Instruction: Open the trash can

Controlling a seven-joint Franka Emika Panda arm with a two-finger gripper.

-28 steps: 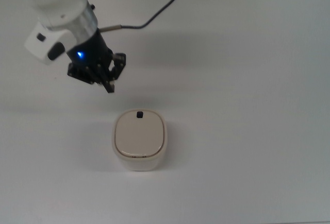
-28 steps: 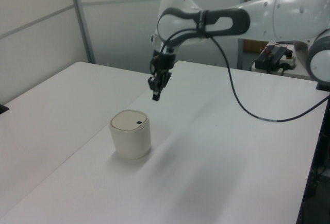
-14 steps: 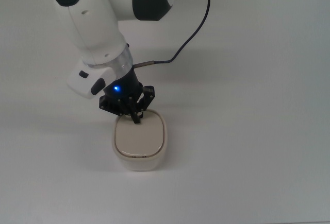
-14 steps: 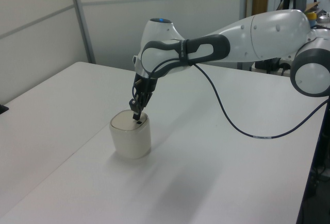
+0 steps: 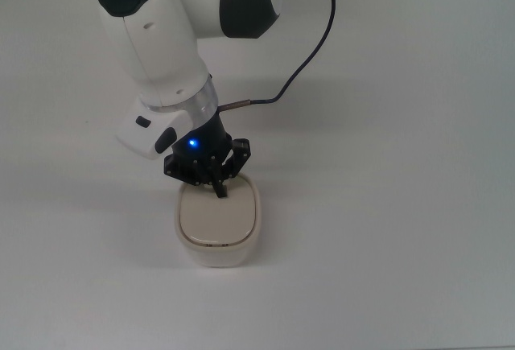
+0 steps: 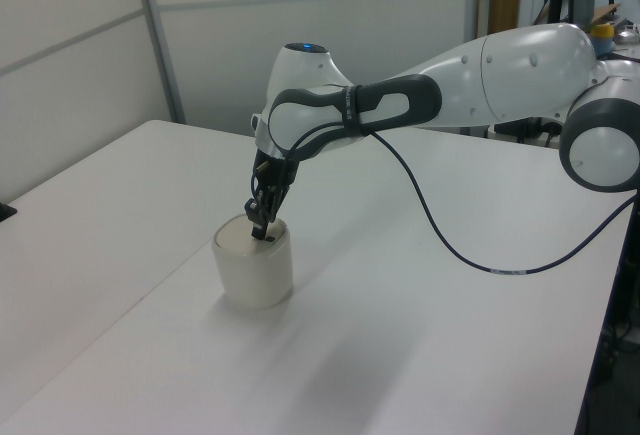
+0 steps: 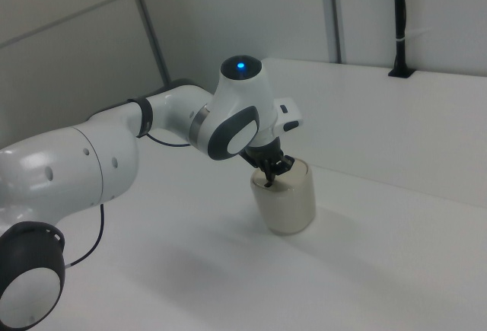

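Observation:
The cream trash can (image 5: 217,225) stands on the white table (image 5: 386,205), its smooth lid lying flat and closed. My gripper (image 5: 220,191) is shut, and its black fingertips press down on the lid's edge at the top view's upper side, just beside the black button. The same contact shows in the left view, where the gripper (image 6: 260,236) sits on the rim of the can (image 6: 252,277). In the right view the gripper (image 7: 271,180) touches the top of the can (image 7: 291,203). Nothing is held between the fingers.
A black cable (image 5: 310,52) loops from the wrist toward the arm's base. The arm's white links (image 5: 161,52) hang over the table behind the can. The table's edge (image 6: 600,285) runs along the left view's right side.
The gripper came from the top view's upper left, above the table, down onto the lid's edge where the black button showed. The button is now just beside the fingertips. The lid stays flat.

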